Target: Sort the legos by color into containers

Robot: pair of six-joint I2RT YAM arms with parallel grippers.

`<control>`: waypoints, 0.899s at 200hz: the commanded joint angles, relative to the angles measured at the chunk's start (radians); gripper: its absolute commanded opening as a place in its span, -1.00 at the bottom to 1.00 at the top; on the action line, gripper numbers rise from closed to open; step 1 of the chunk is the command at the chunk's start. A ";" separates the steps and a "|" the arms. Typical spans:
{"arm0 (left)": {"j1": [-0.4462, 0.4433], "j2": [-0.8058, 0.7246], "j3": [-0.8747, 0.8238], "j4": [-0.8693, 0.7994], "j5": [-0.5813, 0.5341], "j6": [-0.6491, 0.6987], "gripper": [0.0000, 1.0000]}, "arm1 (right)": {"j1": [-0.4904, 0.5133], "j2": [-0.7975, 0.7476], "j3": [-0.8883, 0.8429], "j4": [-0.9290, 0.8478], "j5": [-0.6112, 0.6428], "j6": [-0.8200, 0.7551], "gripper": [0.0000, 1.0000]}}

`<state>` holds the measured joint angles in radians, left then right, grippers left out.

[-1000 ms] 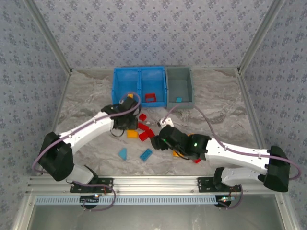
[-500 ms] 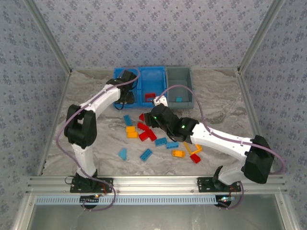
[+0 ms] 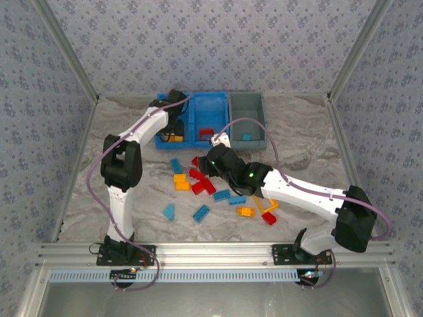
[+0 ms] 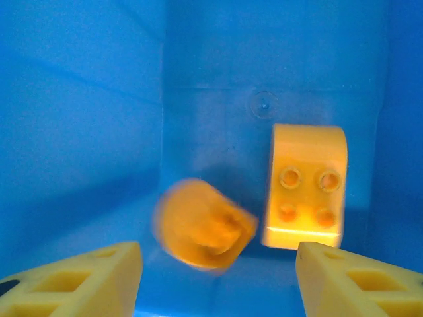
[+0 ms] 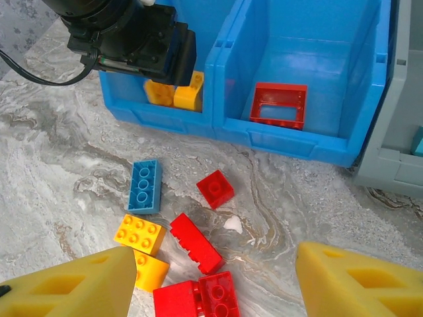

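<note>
From above, the blue bin [image 3: 213,105] stands at 12 o'clock on the marble table [image 3: 317,145], and the grey bin [image 3: 248,109] touches it at its 3 o'clock. The left gripper [image 3: 173,132] hangs over the bin's left compartment and partly covers what lies inside. The right gripper [image 3: 202,167] hovers over the loose legos [image 3: 205,187], red, orange and blue, near the middle of the table. A red frame [image 3: 207,134] lies in the right compartment and a light blue brick [image 3: 246,137] in the grey bin. The left wrist camera gives what the arm partly covers: an orange-yellow brick [image 4: 305,186] lies studs up on the blue floor at 2 o'clock, with a blurred orange brick [image 4: 205,224] at its 9 o'clock, touching neither finger; the left gripper is spread and holds nothing. In the right wrist camera the right gripper is spread wide above red legos, with nothing in it, and the red frame is sharper at 1 o'clock.
</note>
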<state>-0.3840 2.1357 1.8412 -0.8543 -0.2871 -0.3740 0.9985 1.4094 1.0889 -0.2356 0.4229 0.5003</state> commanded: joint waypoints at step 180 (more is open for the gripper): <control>-0.397 -1.257 -0.953 0.228 0.381 -0.289 0.35 | 0.005 0.193 -0.029 -0.600 -0.076 -0.253 0.72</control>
<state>-0.7521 0.9756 0.9417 -0.6987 -0.0364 -0.6205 1.0061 1.5776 1.0256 -0.7219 0.3191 0.2821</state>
